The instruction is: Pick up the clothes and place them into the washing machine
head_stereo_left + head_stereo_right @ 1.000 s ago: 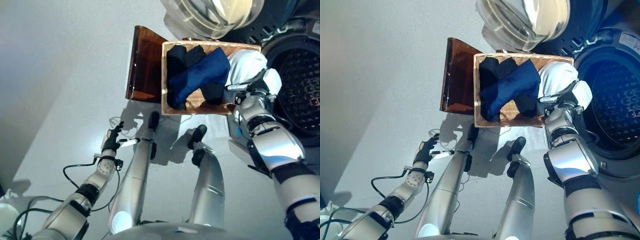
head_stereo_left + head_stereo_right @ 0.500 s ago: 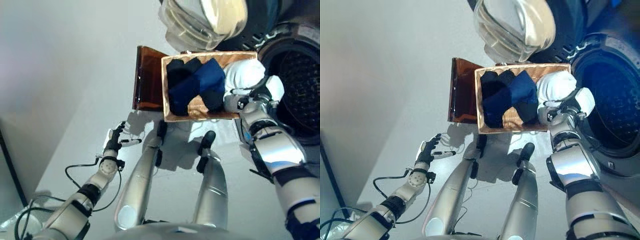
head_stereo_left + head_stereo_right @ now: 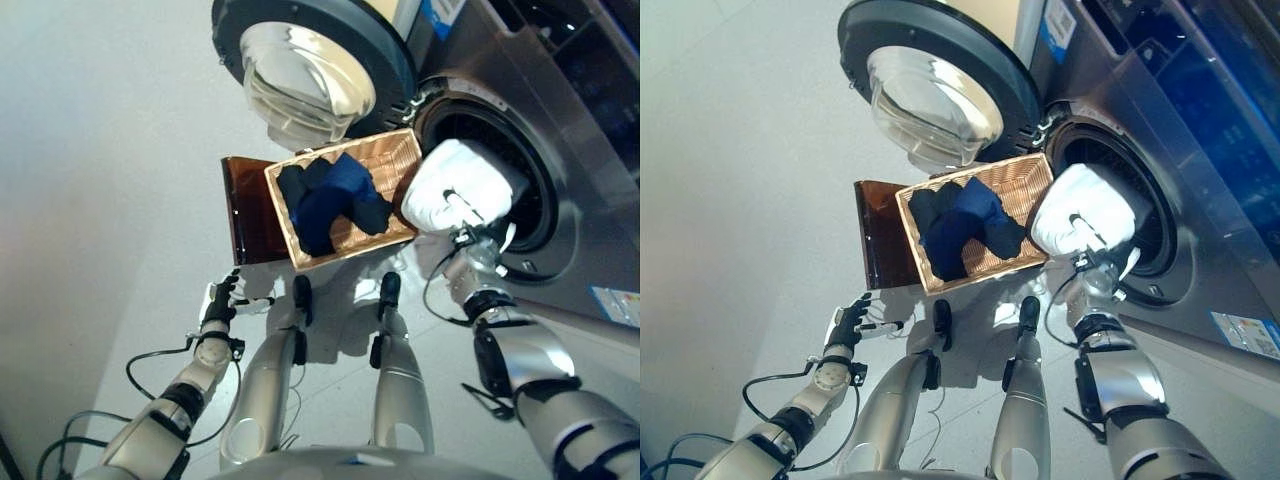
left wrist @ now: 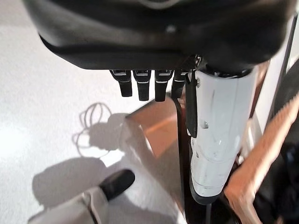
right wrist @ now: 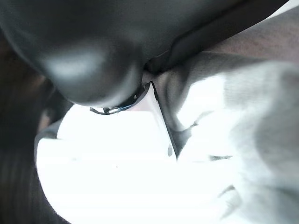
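At lower left, the left hand (image 3: 218,303) hangs released over the floor (image 3: 100,150). At centre, the wicker basket (image 3: 385,160) holds dark clothes (image 3: 330,195). Right of centre, the right hand (image 3: 470,245) grasps the white garment (image 3: 455,185) before the washing machine drum (image 3: 535,215).

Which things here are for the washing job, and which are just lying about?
For the job:
white cloth, held up by the right hand at the washer's opening
washer, door open
basket with blue cloth and black clothes

Just there:
brown stand under the basket
left hand, idle
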Controlling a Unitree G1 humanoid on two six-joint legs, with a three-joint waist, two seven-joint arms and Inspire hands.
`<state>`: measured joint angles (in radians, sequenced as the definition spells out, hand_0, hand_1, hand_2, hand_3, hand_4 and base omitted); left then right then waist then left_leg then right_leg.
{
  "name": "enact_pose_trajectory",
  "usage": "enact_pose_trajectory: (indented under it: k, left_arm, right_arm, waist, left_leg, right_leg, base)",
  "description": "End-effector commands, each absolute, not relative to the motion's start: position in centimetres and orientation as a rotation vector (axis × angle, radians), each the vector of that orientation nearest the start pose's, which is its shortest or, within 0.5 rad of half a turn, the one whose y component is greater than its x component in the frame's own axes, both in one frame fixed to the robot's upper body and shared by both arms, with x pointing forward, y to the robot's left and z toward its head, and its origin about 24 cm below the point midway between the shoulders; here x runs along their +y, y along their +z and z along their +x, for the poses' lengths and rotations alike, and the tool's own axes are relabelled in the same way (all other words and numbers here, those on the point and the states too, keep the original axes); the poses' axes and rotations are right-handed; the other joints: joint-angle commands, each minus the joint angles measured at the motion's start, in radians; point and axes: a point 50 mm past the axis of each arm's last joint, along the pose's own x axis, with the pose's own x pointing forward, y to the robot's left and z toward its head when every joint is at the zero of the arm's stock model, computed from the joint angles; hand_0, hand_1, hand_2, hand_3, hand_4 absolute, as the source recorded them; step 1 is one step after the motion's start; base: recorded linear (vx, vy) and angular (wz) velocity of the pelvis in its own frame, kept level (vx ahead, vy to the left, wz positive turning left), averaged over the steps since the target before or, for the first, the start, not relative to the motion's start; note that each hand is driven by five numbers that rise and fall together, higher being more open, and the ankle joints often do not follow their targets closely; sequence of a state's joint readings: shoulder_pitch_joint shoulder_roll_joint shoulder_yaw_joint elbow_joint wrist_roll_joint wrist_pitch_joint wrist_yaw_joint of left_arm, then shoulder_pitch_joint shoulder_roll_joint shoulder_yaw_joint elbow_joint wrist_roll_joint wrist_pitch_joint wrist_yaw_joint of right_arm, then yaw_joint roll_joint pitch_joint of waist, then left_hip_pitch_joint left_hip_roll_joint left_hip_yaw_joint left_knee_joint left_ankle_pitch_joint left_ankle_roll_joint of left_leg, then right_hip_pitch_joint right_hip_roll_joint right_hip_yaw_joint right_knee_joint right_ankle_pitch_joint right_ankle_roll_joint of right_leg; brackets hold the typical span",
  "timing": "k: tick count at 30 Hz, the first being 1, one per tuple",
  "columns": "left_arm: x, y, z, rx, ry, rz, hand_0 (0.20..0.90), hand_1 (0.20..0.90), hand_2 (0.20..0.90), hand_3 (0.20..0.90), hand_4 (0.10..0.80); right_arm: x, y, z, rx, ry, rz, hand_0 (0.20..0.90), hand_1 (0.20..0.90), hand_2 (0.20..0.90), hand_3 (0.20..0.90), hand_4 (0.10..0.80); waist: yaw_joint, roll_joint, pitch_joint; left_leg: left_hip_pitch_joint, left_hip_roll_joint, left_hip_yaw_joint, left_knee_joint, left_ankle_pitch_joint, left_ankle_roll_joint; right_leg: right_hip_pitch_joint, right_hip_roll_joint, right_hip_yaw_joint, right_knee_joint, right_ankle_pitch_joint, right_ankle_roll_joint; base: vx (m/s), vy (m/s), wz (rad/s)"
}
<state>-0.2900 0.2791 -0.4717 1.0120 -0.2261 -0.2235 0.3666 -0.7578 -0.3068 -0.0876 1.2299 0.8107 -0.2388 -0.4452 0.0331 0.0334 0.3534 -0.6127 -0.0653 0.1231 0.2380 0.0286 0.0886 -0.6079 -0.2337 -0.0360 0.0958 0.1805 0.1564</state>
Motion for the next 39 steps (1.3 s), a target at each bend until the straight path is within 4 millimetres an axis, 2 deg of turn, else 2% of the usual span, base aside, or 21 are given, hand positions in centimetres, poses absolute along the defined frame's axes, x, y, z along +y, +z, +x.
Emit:
enact_pose_trajectory:
  k: [1,2,3,5,6,7,10,11,12,13,14,17,20,24,27,29,30,33,36,38,39]
  left_arm:
    - [19.3,-8.9,23.5,0.512,0.154,0.352,0.9,0.9,0.9,0.9,0.8]
    - [19.3,-8.9,23.5,0.513,0.154,0.353,0.9,0.9,0.9,0.9,0.8]
    - [18.6,-9.1,23.3,0.523,0.127,0.34,0.9,0.9,0.9,0.9,0.8]
    - [18.3,-9.3,23.0,0.529,0.101,0.33,0.9,0.9,0.9,0.9,0.8]
    - [18.3,-9.2,23.2,0.526,0.103,0.323,0.9,0.9,0.9,0.9,0.8]
    - [18.3,-9.1,23.2,0.524,0.104,0.322,0.9,0.9,0.9,0.9,0.8]
    - [18.1,-9.2,23.2,0.532,0.088,0.315,0.9,0.9,0.9,0.9,0.8]
    - [17.9,-9.1,23.3,0.528,0.079,0.314,0.9,0.9,0.9,0.9,0.8]
    - [17.9,-9.2,23.3,0.53,0.074,0.315,0.9,0.9,0.9,0.9,0.8]
    - [17.8,-9.1,23.4,0.527,0.073,0.314,0.9,0.9,0.9,0.9,0.8]
    - [17.9,-9.1,23.3,0.53,0.069,0.321,0.9,0.9,0.9,0.9,0.8]
    - [18.1,-8.6,23.9,0.507,0.075,0.326,0.9,0.9,0.9,0.9,0.8]
    - [18.3,-8.0,24.3,0.473,0.087,0.319,0.9,0.9,0.9,0.9,0.8]
    - [18.9,-7.9,24.1,0.467,0.088,0.345,0.9,0.9,0.9,0.9,0.8]
    - [19.6,-7.8,23.9,0.462,0.107,0.349,0.9,0.9,0.9,0.9,0.8]
    - [19.8,-7.4,23.9,0.436,0.103,0.342,0.9,0.9,0.9,0.9,0.8]
    - [19.7,-7.4,23.9,0.434,0.103,0.338,0.9,0.9,0.9,0.9,0.8]
    - [20.3,-7.1,23.8,0.419,0.113,0.335,0.9,0.9,0.9,0.9,0.8]
    - [20.5,-7.3,23.3,0.428,0.12,0.331,0.9,0.9,0.9,0.9,0.8]
    - [20.5,-7.4,23.1,0.431,0.122,0.327,0.9,0.9,0.9,0.9,0.8]
    - [20.8,-7.7,22.7,0.446,0.137,0.325,0.9,0.9,0.9,0.9,0.8]
  right_arm:
    - [-27.6,7.2,35.5,-0.08,-0.812,0.785,0.2,0.2,0.2,0.2,0.3]
    - [-27.6,7.1,35.5,-0.081,-0.812,0.787,0.2,0.2,0.2,0.2,0.3]
    - [-27.4,7.3,35.6,-0.134,-0.841,0.974,0.2,0.2,0.2,0.2,0.3]
    - [-28.0,8.2,35.9,-0.162,-0.852,1.024,0.2,0.2,0.2,0.2,0.3]
    - [-28.1,9.5,36.5,-0.202,-0.828,1.041,0.2,0.2,0.2,0.2,0.3]
    - [-28.1,9.5,36.5,-0.204,-0.827,1.042,0.2,0.2,0.2,0.2,0.3]
    - [-29.2,13.4,37.2,-0.343,-0.802,1.09,0.2,0.2,0.2,0.2,0.3]
    - [-29.5,14.6,37.4,-0.378,-0.794,1.099,0.2,0.2,0.2,0.2,0.3]
    - [-29.9,15.7,37.5,-0.409,-0.794,1.099,0.2,0.2,0.2,0.2,0.3]
    - [-30.0,15.8,37.5,-0.412,-0.794,1.098,0.2,0.2,0.2,0.2,0.3]
    - [-30.6,17.6,37.6,-0.459,-0.793,1.104,0.2,0.2,0.2,0.2,0.3]
    - [-32.2,20.2,37.2,-0.529,-0.823,1.097,0.2,0.2,0.2,0.2,0.3]
    - [-33.8,23.1,36.4,-0.611,-0.854,1.032,0.2,0.2,0.2,0.2,0.3]
    - [-36.0,26.7,35.2,-0.659,-0.896,0.818,0.2,0.2,0.2,0.2,0.3]
    - [-37.3,28.9,34.0,-0.718,-0.93,0.754,0.2,0.2,0.2,0.2,0.3]
    - [-38.2,31.8,32.8,-0.786,-0.94,0.679,0.2,0.2,0.2,0.2,0.3]
    - [-38.2,32.0,32.8,-0.788,-0.939,0.677,0.2,0.2,0.2,0.2,0.3]
    - [-38.6,36.6,30.7,-0.93,-0.931,0.616,0.2,0.2,0.2,0.2,0.3]
    - [-38.3,40.0,29.1,-1.051,-0.906,0.593,0.2,0.2,0.2,0.2,0.3]
    - [-38.4,40.7,28.5,-1.076,-0.916,0.586,0.2,0.2,0.2,0.2,0.3]
    - [-38.4,41.3,28.0,-1.096,-0.932,0.562,0.241,0.241,0.241,0.241,0.329]
  waist:
    - [0.022,0.07,-0.015]
    - [0.023,0.07,-0.016]
    - [0.03,0.096,-0.015]
    - [0.041,0.119,-0.012]
    - [0.045,0.13,-0.004]
    - [0.046,0.13,-0.004]
    - [0.055,0.16,0.01]
    - [0.06,0.167,0.001]
    - [0.064,0.172,0.0]
    - [0.065,0.174,-0.001]
    - [0.073,0.178,-0.003]
    - [0.078,0.185,-0.007]
    - [0.084,0.187,-0.004]
    - [0.084,0.186,0.01]
    - [0.084,0.194,0.005]
    - [0.093,0.206,0.004]
    - [0.092,0.208,0.003]
    - [0.106,0.216,0.0]
    - [0.11,0.225,-0.013]
    - [0.112,0.23,-0.02]
    - [0.116,0.235,-0.032]
  left_leg:
    - [-0.014,0.014,-0.061,-0.014,-0.045,-0.097]
    - [-0.014,0.014,-0.061,-0.013,-0.046,-0.097]
    - [-0.023,0.013,-0.062,-0.001,-0.052,-0.095]
    - [-0.04,0.015,-0.062,0.032,-0.065,-0.094]
    - [-0.058,0.016,-0.058,0.065,-0.073,-0.091]
    - [-0.064,0.016,-0.057,0.072,-0.077,-0.091]
    - [-0.133,0.024,-0.06,0.156,-0.107,-0.097]
    - [-0.136,0.027,-0.067,0.17,-0.137,-0.103]
    - [-0.15,0.032,-0.071,0.187,-0.141,-0.104]
    - [-0.157,0.033,-0.071,0.194,-0.144,-0.105]
    - [-0.167,0.039,-0.076,0.208,-0.154,-0.108]
    - [-0.206,0.043,-0.082,0.247,-0.167,-0.115]
    - [-0.252,0.055,-0.087,0.32,-0.192,-0.118]
    - [-0.308,0.068,-0.099,0.441,-0.241,-0.115]
    - [-0.324,0.068,-0.107,0.456,-0.246,-0.115]
    - [-0.342,0.063,-0.116,0.459,-0.24,-0.111]
    - [-0.345,0.063,-0.116,0.46,-0.24,-0.111]
    - [-0.353,0.051,-0.136,0.437,-0.221,-0.109]
    - [-0.352,0.046,-0.147,0.41,-0.207,-0.113]
    - [-0.35,0.045,-0.149,0.399,-0.201,-0.117]
    - [-0.344,0.043,-0.15,0.38,-0.196,-0.122]
  right_leg:
    - [0.022,0.004,-0.02,0.037,-0.085,-0.014]
    - [0.021,0.004,-0.019,0.038,-0.086,-0.014]
    - [0.007,0.004,-0.019,0.058,-0.102,-0.019]
    - [-0.023,0.004,-0.016,0.105,-0.125,-0.023]
    - [-0.048,0.008,-0.011,0.148,-0.138,-0.029]
    - [-0.055,0.009,-0.009,0.156,-0.142,-0.029]
    - [-0.132,0.007,-0.008,0.259,-0.185,-0.036]
    - [-0.135,0.01,-0.006,0.277,-0.219,-0.032]
    - [-0.149,0.011,-0.009,0.3,-0.23,-0.036]
    - [-0.157,0.011,-0.009,0.308,-0.234,-0.036]
    - [-0.172,0.014,-0.014,0.337,-0.255,-0.039]
    - [-0.213,0.022,-0.012,0.4,-0.287,-0.046]
    - [-0.261,0.03,-0.015,0.484,-0.324,-0.055]
    - [-0.317,0.038,-0.011,0.612,-0.381,-0.076]
    - [-0.345,0.039,-0.008,0.656,-0.406,-0.084]
    - [-0.376,0.042,-0.001,0.688,-0.423,-0.091]
    - [-0.381,0.041,0.0,0.69,-0.424,-0.091]
    - [-0.41,0.044,0.007,0.709,-0.434,-0.1]
    - [-0.426,0.041,0.016,0.716,-0.441,-0.105]
    - [-0.428,0.038,0.018,0.717,-0.444,-0.104]
    - [-0.427,0.037,0.024,0.716,-0.449,-0.104]
  base:
    - [0.012,0.023,-0.11]
    - [0.002,0.002,-0.16]
    - [-0.016,0.001,-0.17]
    - [-0.043,-0.003,-0.09]
    - [-0.047,-0.007,-0.05]
    - [-0.061,-0.007,-0.03]
    - [0.003,-0.041,0.02]
    - [0.108,-0.052,0.11]
    - [0.105,-0.034,0.12]
    - [0.018,-0.062,0.06]
    - [0.013,-0.063,0.05]
    - [0.015,-0.08,0.1]
    - [-0.025,-0.079,0.13]
    - [-0.035,-0.084,0.03]
    - [-0.027,-0.063,0.03]
    - [-0.054,-0.065,0.01]
    - [-0.061,-0.061,0.01]
    - [-0.064,-0.058,0.0]
    - [-0.024,-0.052,0.07]
    - [0.009,-0.023,0.09]
    - [0.027,-0.003,0.09]
